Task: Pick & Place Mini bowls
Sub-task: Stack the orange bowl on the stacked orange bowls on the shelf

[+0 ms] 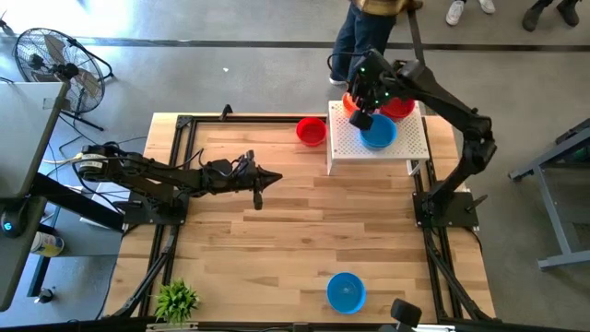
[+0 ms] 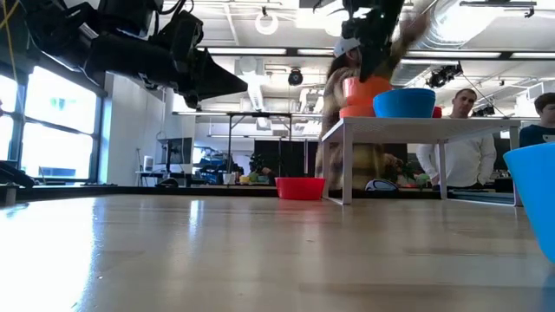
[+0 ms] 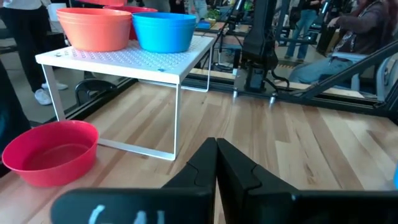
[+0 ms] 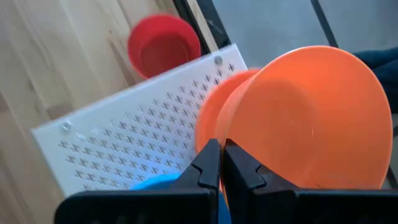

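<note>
Orange bowl [image 4: 311, 118] pinched at rim by right pincer [image 4: 221, 163] over white rack [image 4: 130, 143]

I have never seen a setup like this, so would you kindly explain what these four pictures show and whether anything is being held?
Two dark robot arms work at a wooden table. One picture looks straight down, one looks level across the tabletop, and two come from cameras on the arms' wrists. A white perforated stand carries a blue bowl and orange bowls. A red bowl sits beside it, and another blue bowl lies near the front edge. The right pincer is shut on the rim of an orange bowl above the stand. The left pincer waits mid-table, shut and empty.
</note>
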You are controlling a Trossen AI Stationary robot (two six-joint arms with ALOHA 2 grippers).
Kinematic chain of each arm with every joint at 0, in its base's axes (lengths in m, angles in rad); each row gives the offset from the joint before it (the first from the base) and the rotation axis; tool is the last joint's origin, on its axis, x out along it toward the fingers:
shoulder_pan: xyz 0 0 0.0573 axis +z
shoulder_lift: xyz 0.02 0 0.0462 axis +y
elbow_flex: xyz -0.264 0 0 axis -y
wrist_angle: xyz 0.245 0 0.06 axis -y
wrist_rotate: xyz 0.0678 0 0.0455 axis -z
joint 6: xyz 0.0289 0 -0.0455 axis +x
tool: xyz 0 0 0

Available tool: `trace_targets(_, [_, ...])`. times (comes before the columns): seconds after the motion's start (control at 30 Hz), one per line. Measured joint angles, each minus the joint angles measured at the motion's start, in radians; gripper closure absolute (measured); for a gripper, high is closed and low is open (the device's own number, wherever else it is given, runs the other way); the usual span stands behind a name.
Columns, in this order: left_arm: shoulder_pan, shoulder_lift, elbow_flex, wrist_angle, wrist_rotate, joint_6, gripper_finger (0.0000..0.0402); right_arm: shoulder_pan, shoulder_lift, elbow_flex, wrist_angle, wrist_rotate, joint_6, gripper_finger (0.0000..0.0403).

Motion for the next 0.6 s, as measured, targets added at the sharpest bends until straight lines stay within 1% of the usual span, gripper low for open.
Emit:
trace_targets(0.27, [0.0, 0.0, 0.0, 0.0, 0.0, 0.0, 0.0399, -0.003, 0.049, 0.0, -0.019, -0.003, -0.041, 0.0402])
trace_targets(0.4, [0.0, 0.0, 0.0, -0.001, 0.0, 0.0, 0.0399, -0.004, 0.079, 0.0, -0.044, 0.012, -0.055, 0.0402])
trace_targets(0.6, [0.0, 0.0, 0.0, -0.002, 0.0, 0.0, 0.0399, -0.004, 0.084, 0.0, -0.045, 0.013, -0.058, 0.0402])
